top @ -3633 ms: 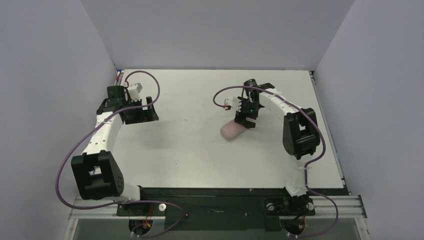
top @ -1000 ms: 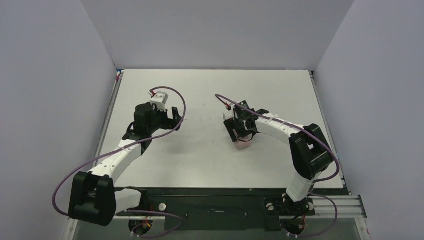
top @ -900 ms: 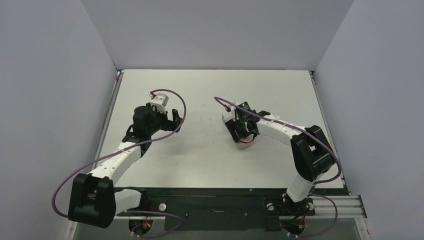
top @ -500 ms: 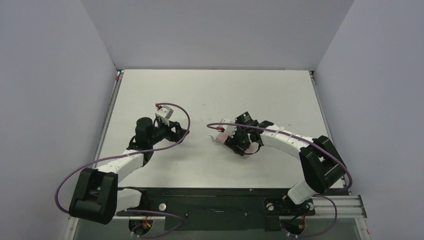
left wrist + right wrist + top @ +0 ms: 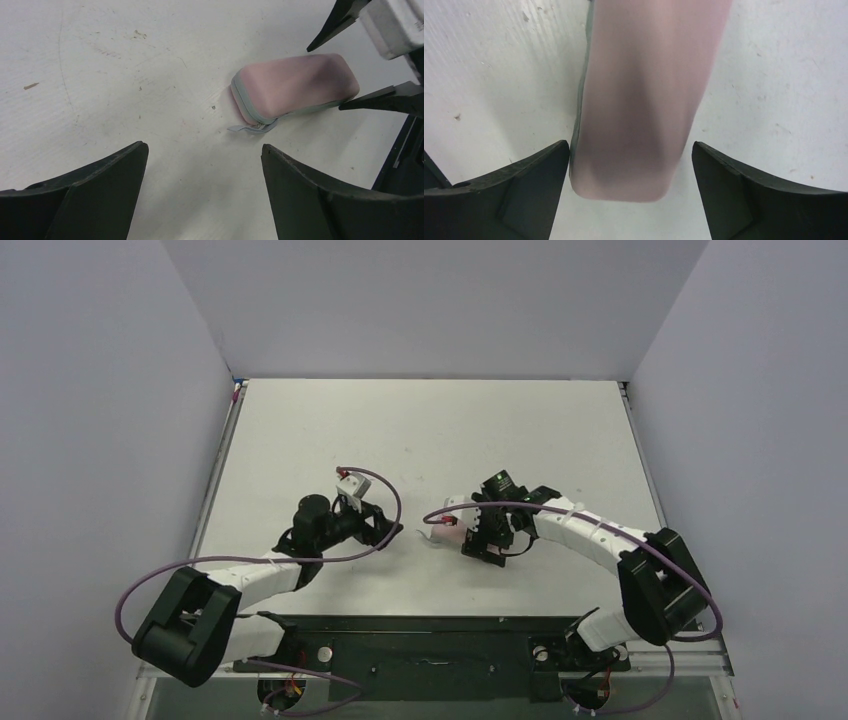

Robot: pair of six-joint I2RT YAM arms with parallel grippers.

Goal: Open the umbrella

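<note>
The umbrella itself is out of view. A pale pink oblong zipped sleeve (image 5: 295, 87) lies flat on the white table, also seen in the right wrist view (image 5: 644, 100) and mostly covered in the top view (image 5: 449, 531). My right gripper (image 5: 630, 145) is open and straddles one end of the sleeve, its left finger close against the zipper side; it shows in the top view (image 5: 480, 538). My left gripper (image 5: 204, 147) is open and empty, low over bare table a short way from the sleeve's zipper pull (image 5: 250, 128), also in the top view (image 5: 392, 530).
White table (image 5: 430, 430) walled in by grey panels at the back and both sides. A black rail (image 5: 430, 625) with the arm bases runs along the near edge. Purple cables loop off both wrists.
Both arms have swung toward the near middle of the table. The right gripper and the pink sleeve have shifted nearer; the left gripper has come right, up to the sleeve.
</note>
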